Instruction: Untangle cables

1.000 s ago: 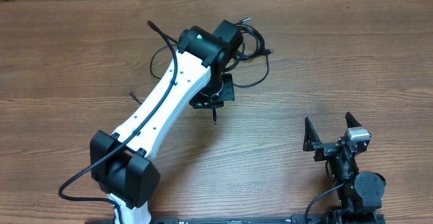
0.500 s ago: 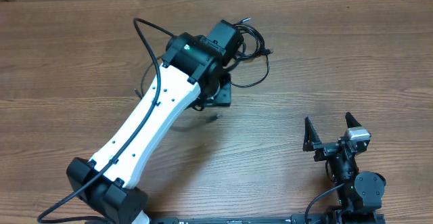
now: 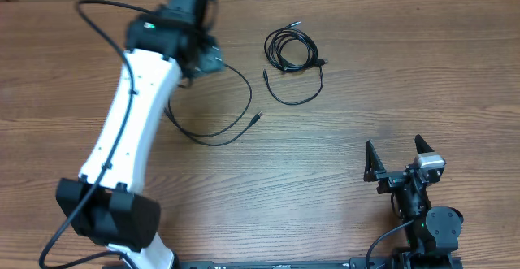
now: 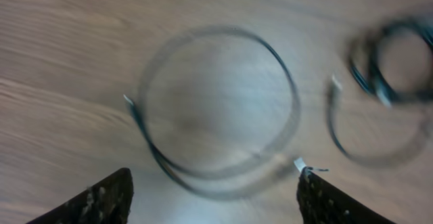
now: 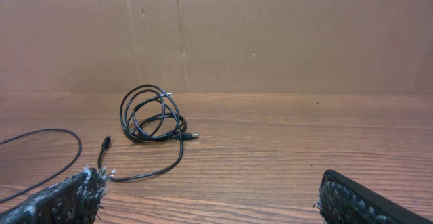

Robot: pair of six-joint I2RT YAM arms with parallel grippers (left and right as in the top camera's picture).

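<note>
Overhead, both jaws stand spread; left wrist's blur probably shows the loose cable (image 4: pixel 287 72).

Brown wood-grain tabletop (image 3: pixel 382 90), flat. Two lots of thin black cable lie on it, well apart, not touching. Far side, near the middle: small coiled bundle of black cord (image 3: pixel 291 48), several loops stacked. One tail curves out of it toward the near side in an open U and ends in a small plug (image 3: pixel 265 74). Left of that: single thin black cord (image 3: pixel 213 141) in one loose open arc, one end pointing right, flat on the wood
</note>
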